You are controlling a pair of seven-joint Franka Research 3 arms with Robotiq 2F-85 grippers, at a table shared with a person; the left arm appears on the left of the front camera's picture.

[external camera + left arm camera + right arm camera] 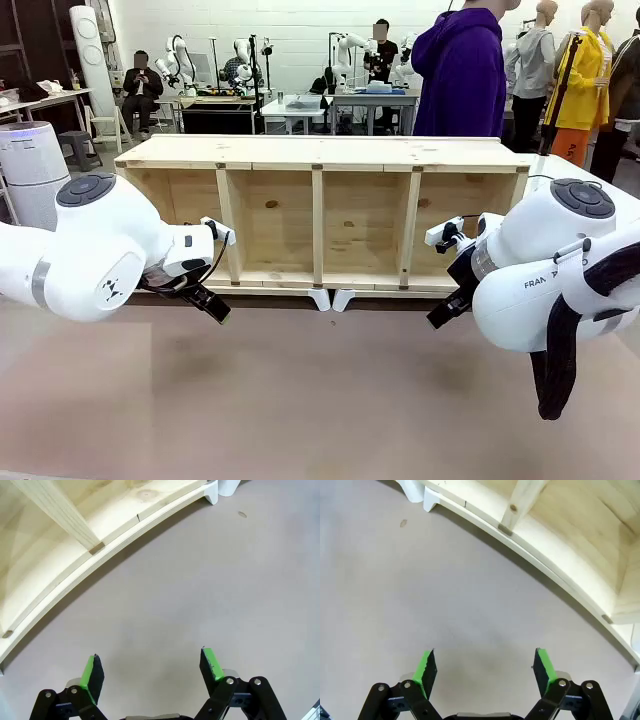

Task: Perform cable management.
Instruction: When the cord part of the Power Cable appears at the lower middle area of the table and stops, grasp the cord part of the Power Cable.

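Left pincer (150, 661) and right pincer (484, 664) wide, empty over the tabletop (320, 400) — not begun, I judge; next, find the cable.

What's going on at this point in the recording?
Nothing is being handled. The left gripper and the right gripper hang open and empty above the brown table, just in front of a low wooden shelf unit. A person in a purple hoodie stands behind the shelf unit.

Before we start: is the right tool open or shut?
Open. The right tool has its green pads wide apart, nothing between them.
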